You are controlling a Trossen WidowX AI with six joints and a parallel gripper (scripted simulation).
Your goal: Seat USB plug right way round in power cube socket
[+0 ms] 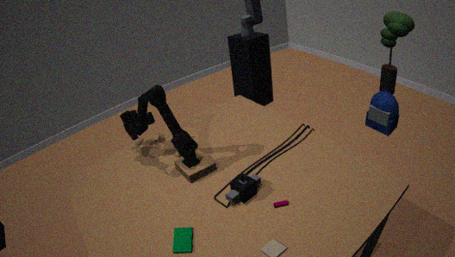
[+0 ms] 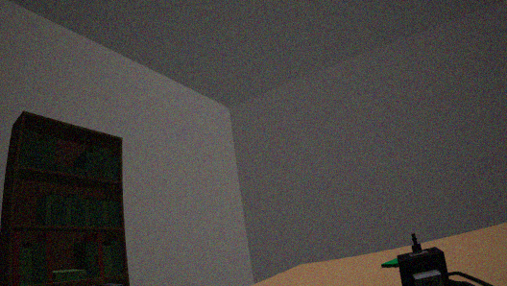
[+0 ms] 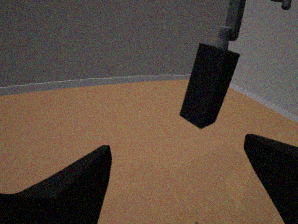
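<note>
The black power cube stands on the table, right of the arm's base in the top view. In the exterior view a small dark USB plug stands upright from its top; which way round it is cannot be told. Grey plugs sit in the cube's sides. My gripper is open, with nothing between its fingers. It is raised on the far left side of the arm's base, well away from the cube, and the cube is out of the wrist view.
Dark cables run from the cube toward the back right. A magenta stick, a green block and a pale square lie near the front. A tall black box and a blue object stand behind.
</note>
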